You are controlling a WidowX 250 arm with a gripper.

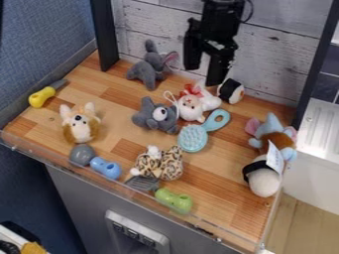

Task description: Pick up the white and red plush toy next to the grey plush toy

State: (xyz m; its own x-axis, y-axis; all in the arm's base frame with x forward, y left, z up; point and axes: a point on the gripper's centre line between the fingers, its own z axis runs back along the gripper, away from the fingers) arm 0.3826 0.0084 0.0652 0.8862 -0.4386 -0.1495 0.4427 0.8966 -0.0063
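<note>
Gripper (pixel 204 75) hangs near white plush (pixel 192 108) and grey elephant (pixel 149 70).

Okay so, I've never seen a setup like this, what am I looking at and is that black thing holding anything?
That black thing is a robot arm with a two-finger gripper, hanging in from the top. Its fingers are apart, with nothing between them. There's one picture, taken by a fixed camera looking down at a slant on a wooden surface. Near the back are a grey plush elephant and a white plush toy with red on it. In front of those sit a grey plush and a light-blue hairbrush. A yellow-handled tool is at the left, and a green-handled spatula near the front edge. Other toys lie around them.
</note>
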